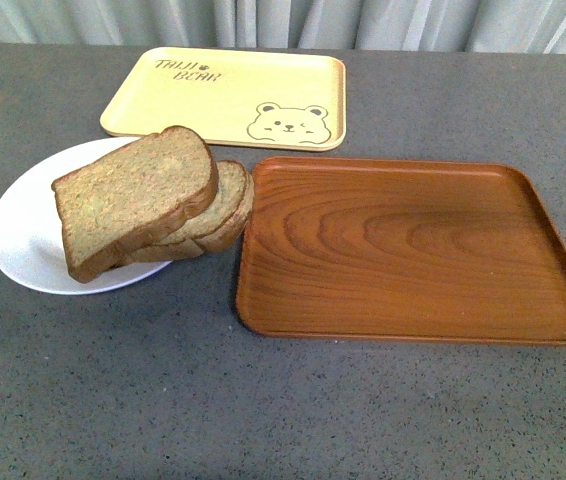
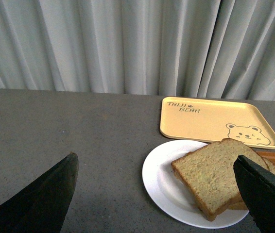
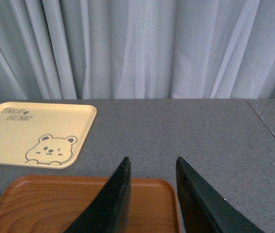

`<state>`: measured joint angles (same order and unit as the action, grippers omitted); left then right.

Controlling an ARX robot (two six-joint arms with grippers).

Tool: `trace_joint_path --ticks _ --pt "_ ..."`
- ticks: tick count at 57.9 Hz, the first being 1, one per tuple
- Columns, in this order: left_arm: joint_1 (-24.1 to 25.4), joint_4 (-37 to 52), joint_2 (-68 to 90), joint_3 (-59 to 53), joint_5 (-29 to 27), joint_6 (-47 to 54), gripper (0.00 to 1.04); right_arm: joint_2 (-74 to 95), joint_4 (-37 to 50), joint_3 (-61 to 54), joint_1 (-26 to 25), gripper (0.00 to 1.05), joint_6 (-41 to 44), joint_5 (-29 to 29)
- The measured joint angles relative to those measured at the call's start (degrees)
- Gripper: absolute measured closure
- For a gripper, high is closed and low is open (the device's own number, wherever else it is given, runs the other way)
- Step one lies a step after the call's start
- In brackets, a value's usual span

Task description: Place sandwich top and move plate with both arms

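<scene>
My left gripper (image 2: 155, 160) hangs above the table with its jaws spread wide and nothing between them. The white plate (image 1: 23, 230) lies ahead of it, on the left side of the grey table (image 1: 263, 410). My right gripper (image 3: 151, 165) holds its jaws a narrow gap apart, also empty, above the near edge of the brown wood-grain tray (image 1: 413, 250).

The sandwich top (image 1: 133, 195), the thick squarish wholegrain slice, lies on the plate. It rests tilted over the smaller round-edged slices (image 1: 225, 205), offset toward the plate's middle. Those smaller slices overhang the rim on the side of the wood tray. They sit just beside the tray's edge, and I cannot tell whether they touch it. The yellow bear tray (image 1: 213, 100) sits behind, apart from both.

I judge the placing of the top is as good as done, though the stack is skewed, and the plate move has not begun. That move calls for both grippers to come down on opposite rims of the plate. The right one must cross over from the tray. They must lift level, or the leaning slice may slide off.
</scene>
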<state>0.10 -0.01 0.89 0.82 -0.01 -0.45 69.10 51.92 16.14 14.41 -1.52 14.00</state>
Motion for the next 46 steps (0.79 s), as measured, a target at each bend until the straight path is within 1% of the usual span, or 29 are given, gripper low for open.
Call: trace_joint_path --ticks 5,8,17,32,35,39,46 --pt "0.0 0.0 0.0 0.0 0.0 0.0 0.09 -3.9 -0.6 -2.8 -1.9 0.96 0.4 -2.0" --pt "0.0 0.0 0.0 0.0 0.0 0.0 0.09 -6.0 -1.2 -4.2 -2.8 1.03 0.9 -3.1" --pt "0.0 0.0 0.0 0.0 0.0 0.0 0.09 -12.2 -3.9 -8.1 -5.7 1.03 1.2 -5.4" --pt "0.0 0.0 0.0 0.0 0.0 0.0 0.09 -21.4 -9.4 -11.8 -8.6 1.03 1.2 -8.4" --pt "0.0 0.0 0.0 0.0 0.0 0.0 0.09 -21.6 -7.3 -13.1 -9.0 1.03 1.2 -9.0" --pt "0.0 0.0 0.0 0.0 0.0 0.0 0.09 -23.0 -8.0 -14.6 -12.2 1.03 1.2 -13.2" --pt "0.0 0.0 0.0 0.0 0.0 0.0 0.09 -27.4 -12.0 -14.8 -14.1 1.03 1.2 -13.6"
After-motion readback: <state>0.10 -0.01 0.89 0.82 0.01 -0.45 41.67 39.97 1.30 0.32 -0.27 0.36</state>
